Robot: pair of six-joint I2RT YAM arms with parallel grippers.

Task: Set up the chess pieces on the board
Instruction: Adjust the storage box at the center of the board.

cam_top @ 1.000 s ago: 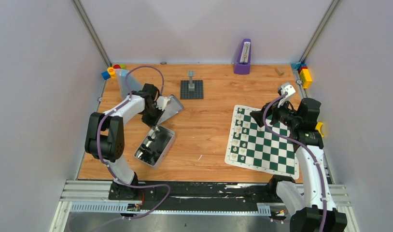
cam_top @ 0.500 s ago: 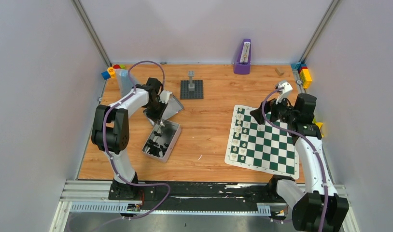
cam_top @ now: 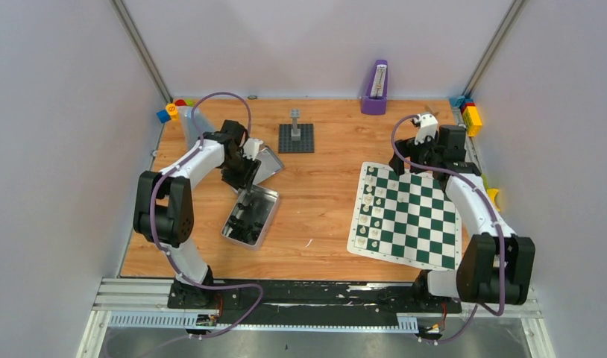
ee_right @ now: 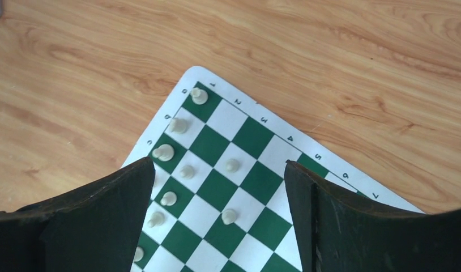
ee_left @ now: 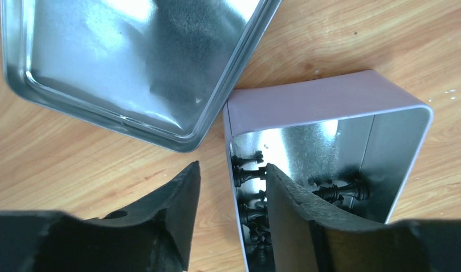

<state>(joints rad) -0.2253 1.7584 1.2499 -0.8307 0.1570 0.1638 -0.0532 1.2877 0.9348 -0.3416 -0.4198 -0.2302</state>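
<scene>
Above the board (ee_right: 256, 136), right gripper (ee_right: 220, 165) (jaws apart).

Scene is lit brightly and evenly from overhead; only soft shadows are cast. Glare is seen on the tin lid (ee_left: 103, 62) and inside the tin (ee_left: 307, 147).

The board (cam_top: 423, 227), a thin mat of green and white checks with a white numbered border, lies flat and slightly askew on the right of the surface (cam_top: 323, 201). Cream-white pieces (ee_right: 199, 96) stand upright on squares in its four leftmost columns, each apart from the next. Black pieces (ee_left: 337, 192) lie heaped inside the open tin (ee_left: 324, 99), well left of the board.
</scene>
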